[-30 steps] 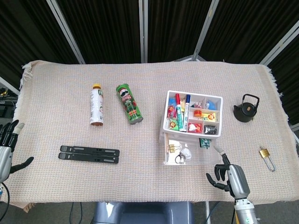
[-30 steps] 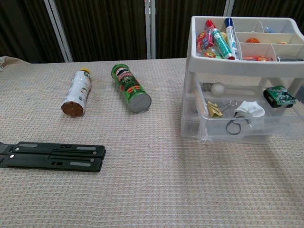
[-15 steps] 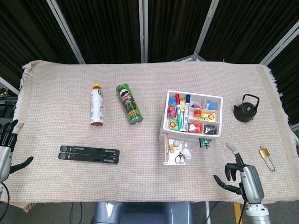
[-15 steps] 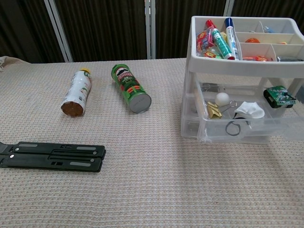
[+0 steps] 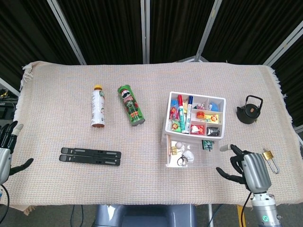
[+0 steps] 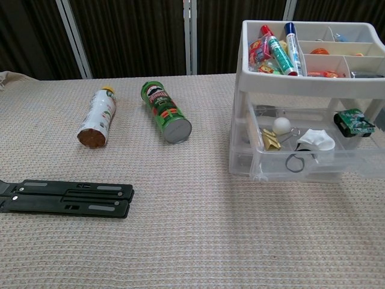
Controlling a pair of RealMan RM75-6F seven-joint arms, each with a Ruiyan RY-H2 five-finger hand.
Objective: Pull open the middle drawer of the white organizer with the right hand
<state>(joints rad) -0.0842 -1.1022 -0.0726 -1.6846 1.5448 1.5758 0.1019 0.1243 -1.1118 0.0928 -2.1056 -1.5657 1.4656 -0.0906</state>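
Note:
The white organizer (image 5: 168,124) (image 6: 242,78) stands right of the table's middle, its top tray full of markers and small items. Its clear middle drawer (image 5: 194,162) (image 6: 313,164) is pulled out toward me and shows binder clips, a white ball and a ring. My right hand (image 5: 248,169) hovers open just right of the drawer's front corner, apart from it, with nothing in its fingers. My left hand (image 5: 5,153) is open at the far left edge of the table. Neither hand shows in the chest view.
A drink bottle (image 5: 98,112) and a green chip can (image 5: 131,104) lie left of the organizer. A black folded stand (image 5: 90,156) lies near the front left. A black teapot (image 5: 249,109) and a brass padlock (image 5: 270,158) sit to the right.
My right hand has mainly risen, with only a little sideways movement. The white ball rolled forward inside the drawer. The left hand has barely moved.

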